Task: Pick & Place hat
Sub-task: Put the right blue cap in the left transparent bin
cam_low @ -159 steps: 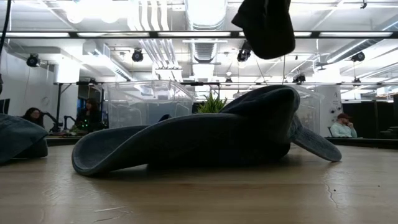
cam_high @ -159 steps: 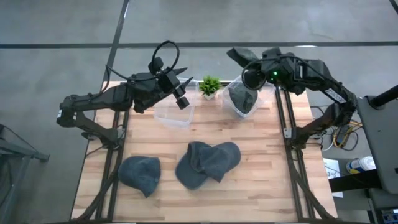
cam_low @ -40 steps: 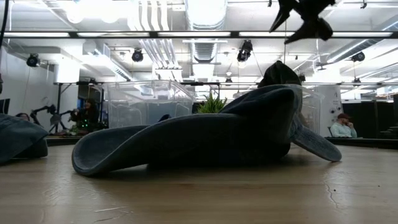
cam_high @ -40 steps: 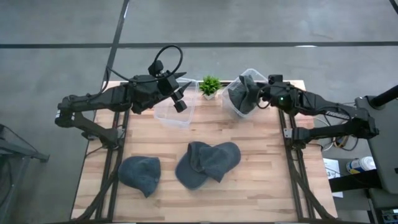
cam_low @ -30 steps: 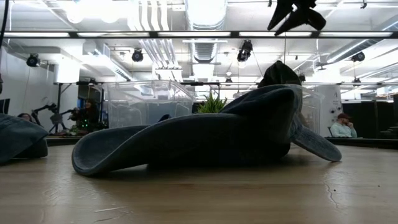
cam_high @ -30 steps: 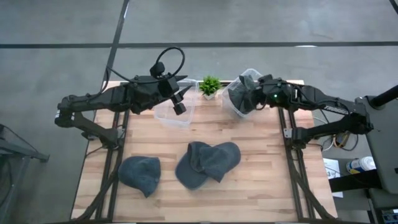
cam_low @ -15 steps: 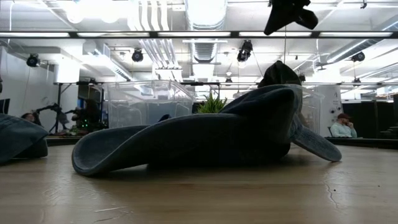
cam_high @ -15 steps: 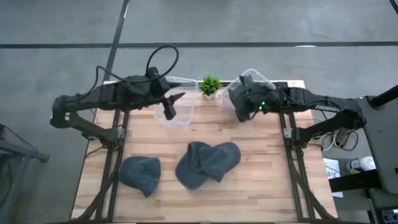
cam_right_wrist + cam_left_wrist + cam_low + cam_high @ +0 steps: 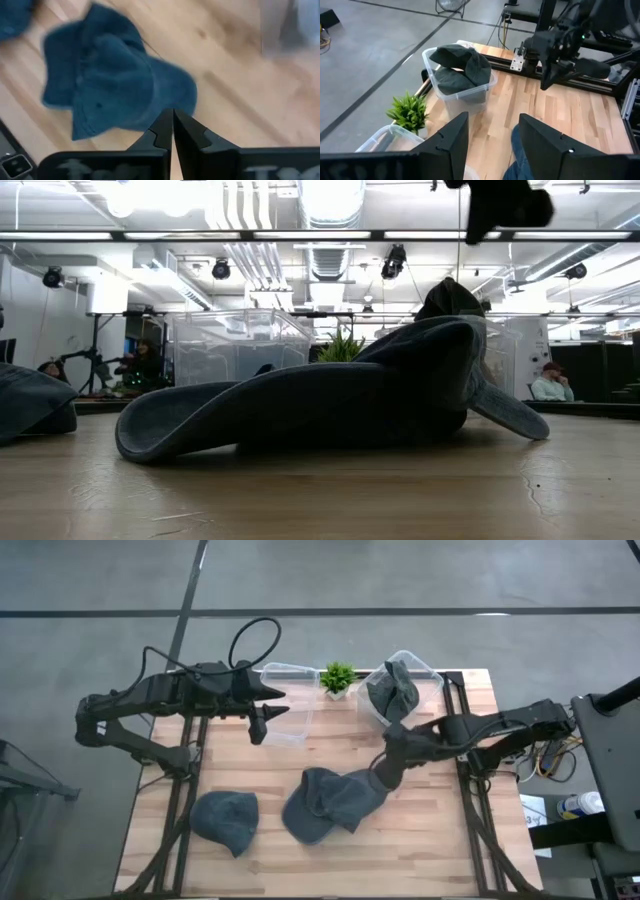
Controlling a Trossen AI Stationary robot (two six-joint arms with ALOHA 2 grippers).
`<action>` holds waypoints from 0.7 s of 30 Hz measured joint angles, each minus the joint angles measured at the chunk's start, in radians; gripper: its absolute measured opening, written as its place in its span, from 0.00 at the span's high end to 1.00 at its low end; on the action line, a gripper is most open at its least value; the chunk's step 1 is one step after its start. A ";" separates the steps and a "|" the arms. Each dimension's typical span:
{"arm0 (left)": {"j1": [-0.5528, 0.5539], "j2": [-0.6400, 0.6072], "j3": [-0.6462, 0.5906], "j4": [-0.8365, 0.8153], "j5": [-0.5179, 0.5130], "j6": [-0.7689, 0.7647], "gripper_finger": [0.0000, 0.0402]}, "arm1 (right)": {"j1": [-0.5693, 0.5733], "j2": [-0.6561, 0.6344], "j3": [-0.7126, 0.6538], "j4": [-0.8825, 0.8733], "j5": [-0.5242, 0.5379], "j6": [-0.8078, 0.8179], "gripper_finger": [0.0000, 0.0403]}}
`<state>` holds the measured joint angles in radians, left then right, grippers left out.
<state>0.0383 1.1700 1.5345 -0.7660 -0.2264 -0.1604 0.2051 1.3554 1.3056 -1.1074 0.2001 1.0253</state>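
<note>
Two overlapping grey hats [image 9: 335,802] lie mid-table, brims flat on the wood; they fill the low view [image 9: 330,405] and show in the right wrist view [image 9: 115,95]. A third hat [image 9: 225,820] lies near the table's left edge. Two more hats sit in the clear bin [image 9: 428,668] at the far right, also seen in the left wrist view [image 9: 460,65]. My right gripper [image 9: 385,768] hovers shut above the right edge of the middle hats [image 9: 173,130]. My left gripper [image 9: 262,725] hangs open [image 9: 490,145] over the left edge of the empty clear bin [image 9: 285,700].
A small potted plant [image 9: 338,677] stands between the two bins at the far edge. Bare wood lies to the right of the middle hats [image 9: 430,820]. Metal frame rails run along both table sides [image 9: 470,800]. People sit in the room beyond [image 9: 548,385].
My right gripper has left the bin with the hats and swung toward the near edge and the table's middle, ending above the middle hats. The hat my right gripper held now lies in the bin. My left gripper has shifted a little left and nearer.
</note>
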 joint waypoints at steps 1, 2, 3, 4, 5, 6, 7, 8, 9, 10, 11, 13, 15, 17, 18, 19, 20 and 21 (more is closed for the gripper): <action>0.000 0.002 0.000 0.001 0.000 0.000 0.58 | 0.006 0.012 -0.001 -0.016 -0.010 0.026 0.96; 0.000 0.006 0.000 0.002 0.000 0.000 0.58 | 0.011 0.025 -0.003 -0.029 -0.015 0.051 0.94; 0.000 0.011 0.000 0.003 0.001 0.000 0.58 | 0.015 0.037 -0.005 -0.044 -0.019 0.075 0.93; 0.000 0.016 0.000 0.003 0.003 0.000 0.58 | 0.018 0.048 -0.008 -0.058 -0.025 0.099 0.91; 0.000 0.021 0.000 0.002 0.007 0.001 0.58 | 0.018 0.058 -0.010 -0.071 -0.036 0.123 0.89; 0.000 0.026 0.000 0.002 0.010 0.004 0.58 | 0.018 0.066 -0.018 -0.079 -0.046 0.140 0.86; 0.000 0.029 0.000 0.002 0.020 0.006 0.58 | 0.021 0.072 -0.028 -0.085 -0.049 0.154 0.84; 0.000 0.031 0.000 0.002 0.033 0.008 0.58 | 0.025 0.075 -0.043 -0.085 -0.051 0.169 0.82; 0.000 0.033 0.000 0.002 0.037 0.009 0.58 | 0.030 0.076 -0.062 -0.084 -0.052 0.186 0.79; 0.000 0.034 0.000 0.002 0.044 0.009 0.58 | 0.036 0.073 -0.085 -0.083 -0.053 0.205 0.77; 0.000 0.035 0.000 0.002 0.056 0.009 0.58 | 0.044 0.067 -0.110 -0.084 -0.057 0.226 0.74; -0.001 0.036 0.000 0.002 0.059 0.009 0.58 | 0.056 0.048 -0.166 -0.070 -0.073 0.274 0.69; -0.001 0.036 0.000 0.002 0.062 0.010 0.58 | 0.073 0.017 -0.232 -0.024 -0.081 0.320 0.65; -0.001 0.036 0.000 0.002 0.072 0.010 0.58 | 0.083 -0.024 -0.304 0.080 -0.082 0.364 0.61; -0.001 0.036 0.000 0.002 0.074 0.010 0.58 | 0.086 -0.048 -0.345 0.153 -0.085 0.381 0.59; -0.001 0.036 0.000 0.002 0.078 0.010 0.58 | 0.086 -0.071 -0.385 0.229 -0.092 0.395 0.57; -0.001 0.036 0.000 0.002 0.079 0.010 0.58 | 0.087 -0.093 -0.424 0.307 -0.096 0.408 0.54; -0.001 0.036 0.000 0.002 0.080 0.010 0.58 | 0.086 -0.115 -0.464 0.382 -0.096 0.418 0.52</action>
<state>0.0372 1.2057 1.5341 -0.7635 -0.1469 -0.1509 0.2912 1.2406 0.8420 -0.7252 0.1040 1.4429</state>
